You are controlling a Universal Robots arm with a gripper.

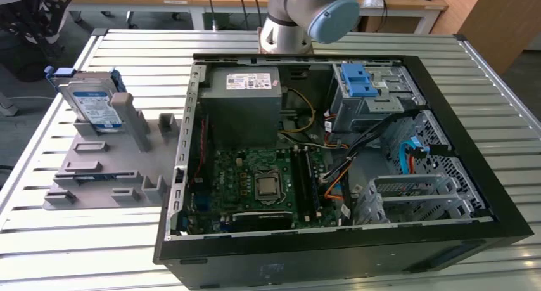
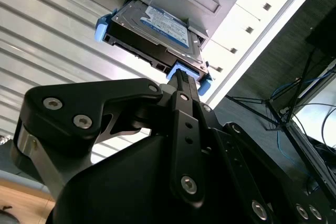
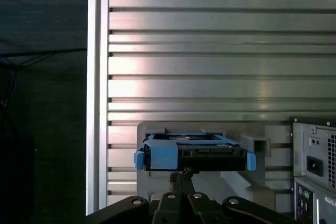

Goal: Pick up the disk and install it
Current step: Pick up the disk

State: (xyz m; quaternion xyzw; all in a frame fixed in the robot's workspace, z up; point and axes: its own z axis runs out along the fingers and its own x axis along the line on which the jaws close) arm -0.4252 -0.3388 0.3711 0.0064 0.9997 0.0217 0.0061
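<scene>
The disk (image 1: 91, 104), silver with a white-and-blue label and a blue rail frame, stands on edge in a grey holder (image 1: 101, 170) on the exterior view's left, beside the open computer case (image 1: 338, 145). In both wrist views the disk (image 2: 157, 30) (image 3: 194, 153) sits in that holder, beyond my gripper (image 2: 181, 77) (image 3: 184, 171). The black fingers meet at their tips with nothing between them, and they line up with the disk's blue frame end. I cannot tell how far the tips are from it.
The arm's base (image 1: 305, 18) rises behind the case. Inside the case are a grey power-supply box (image 1: 245, 94), a motherboard (image 1: 262, 183), a light-blue latch (image 1: 359, 82) and a metal drive cage (image 1: 419, 193). The slatted metal table (image 1: 93, 253) ends close to the holder.
</scene>
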